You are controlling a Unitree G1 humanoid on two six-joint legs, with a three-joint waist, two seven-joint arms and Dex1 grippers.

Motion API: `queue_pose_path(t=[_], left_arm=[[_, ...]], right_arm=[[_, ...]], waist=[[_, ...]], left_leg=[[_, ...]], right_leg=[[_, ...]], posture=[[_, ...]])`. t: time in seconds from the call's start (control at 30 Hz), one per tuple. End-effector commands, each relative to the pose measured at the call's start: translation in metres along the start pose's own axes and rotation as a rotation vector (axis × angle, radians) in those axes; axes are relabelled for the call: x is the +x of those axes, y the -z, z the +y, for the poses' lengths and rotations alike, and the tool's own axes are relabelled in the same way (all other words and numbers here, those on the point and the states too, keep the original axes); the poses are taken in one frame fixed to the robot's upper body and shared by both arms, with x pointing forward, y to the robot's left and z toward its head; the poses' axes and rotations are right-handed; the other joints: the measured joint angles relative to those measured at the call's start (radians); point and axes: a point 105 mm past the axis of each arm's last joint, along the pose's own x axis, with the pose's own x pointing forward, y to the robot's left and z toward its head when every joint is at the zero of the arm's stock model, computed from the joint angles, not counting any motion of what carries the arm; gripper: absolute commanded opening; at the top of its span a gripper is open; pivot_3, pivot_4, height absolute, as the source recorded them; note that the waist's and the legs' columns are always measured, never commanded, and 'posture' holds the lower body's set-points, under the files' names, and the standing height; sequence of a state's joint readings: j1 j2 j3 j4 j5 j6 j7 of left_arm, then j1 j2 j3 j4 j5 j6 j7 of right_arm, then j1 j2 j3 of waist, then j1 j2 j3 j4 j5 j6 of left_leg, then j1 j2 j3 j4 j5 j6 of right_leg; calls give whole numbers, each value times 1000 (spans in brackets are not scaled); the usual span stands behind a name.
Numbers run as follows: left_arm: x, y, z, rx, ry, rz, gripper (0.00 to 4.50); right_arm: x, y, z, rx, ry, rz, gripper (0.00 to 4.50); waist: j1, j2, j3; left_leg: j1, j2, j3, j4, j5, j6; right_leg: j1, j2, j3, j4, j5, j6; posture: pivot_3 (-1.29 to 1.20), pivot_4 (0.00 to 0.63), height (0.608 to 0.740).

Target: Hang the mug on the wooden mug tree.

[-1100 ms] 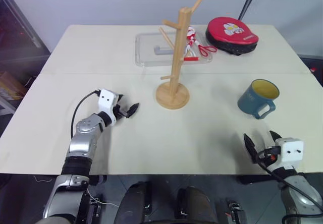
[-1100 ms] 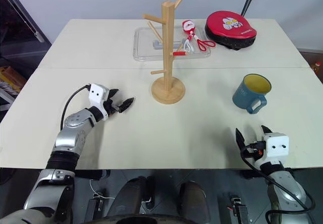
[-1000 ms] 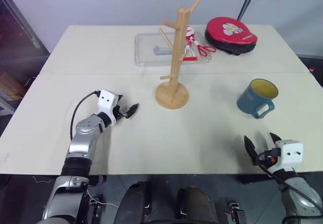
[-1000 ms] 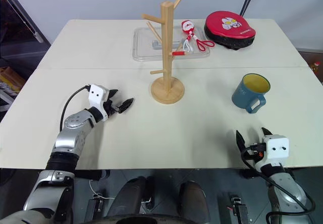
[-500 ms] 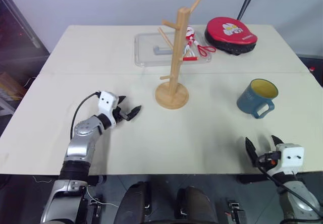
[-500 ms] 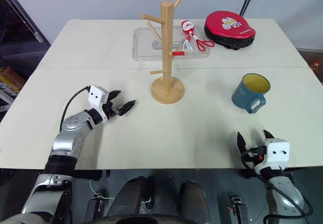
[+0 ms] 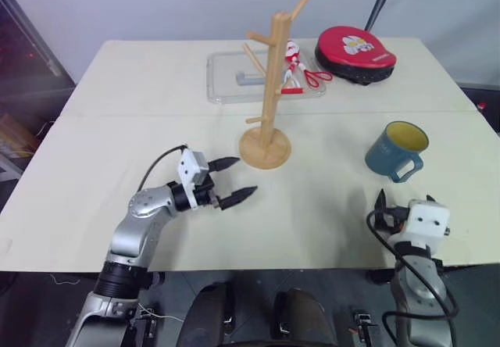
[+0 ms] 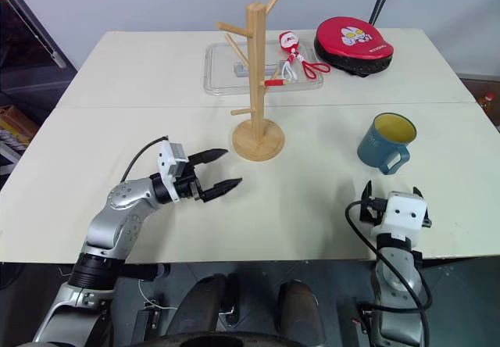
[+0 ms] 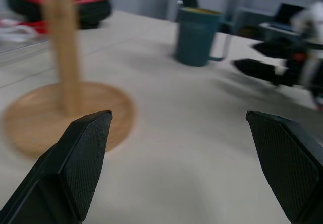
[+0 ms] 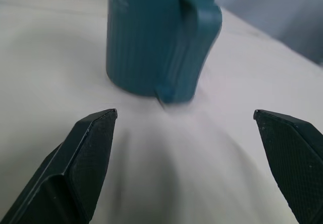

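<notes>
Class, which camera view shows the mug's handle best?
The right wrist view: the mug stands close ahead, its loop handle turned toward the camera. Both head views show the whole mug small, handle toward the robot. The left wrist view shows it far off, handle sticking out to the right.

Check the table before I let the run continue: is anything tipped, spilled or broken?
Nothing stands out. The mug stands upright on the table, and the wooden mug tree is upright on its base with bare pegs.
</notes>
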State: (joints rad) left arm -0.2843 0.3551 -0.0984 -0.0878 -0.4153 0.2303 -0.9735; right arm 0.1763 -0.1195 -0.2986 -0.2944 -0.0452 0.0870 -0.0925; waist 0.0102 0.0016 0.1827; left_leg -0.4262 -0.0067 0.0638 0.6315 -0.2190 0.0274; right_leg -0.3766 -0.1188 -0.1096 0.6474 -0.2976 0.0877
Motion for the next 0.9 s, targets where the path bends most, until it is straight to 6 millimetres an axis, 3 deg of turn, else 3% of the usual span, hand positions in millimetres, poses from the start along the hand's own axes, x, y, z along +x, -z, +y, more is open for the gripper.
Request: queue_pose_path(t=[0.03,0.3,0.9], left_arm=[[7,-16,-11,29,52,-42,4500],[13,-21,-21,35,78,-61,4500],[16,-27,-19,61,72,-82,4500]], right_arm=[[7,-14,-9,-20,64,-38,4478],[22,-14,-18,-23,125,-19,4478],[44,-7,-28,8,208,36,4478]], waist=[[0,0,0],[1,0,0],[0,0,0]], left_leg=[[0,0,0,0,0,1],[0,0,0,0,1,2],[0,0,0,0,1,2]], right_leg=[[0,0,0,0,0,0],[0,1,0,0,0,0],[0,1,0,1,0,0]], posture=[[0,150,739],[0,150,739],[0,150,739]])
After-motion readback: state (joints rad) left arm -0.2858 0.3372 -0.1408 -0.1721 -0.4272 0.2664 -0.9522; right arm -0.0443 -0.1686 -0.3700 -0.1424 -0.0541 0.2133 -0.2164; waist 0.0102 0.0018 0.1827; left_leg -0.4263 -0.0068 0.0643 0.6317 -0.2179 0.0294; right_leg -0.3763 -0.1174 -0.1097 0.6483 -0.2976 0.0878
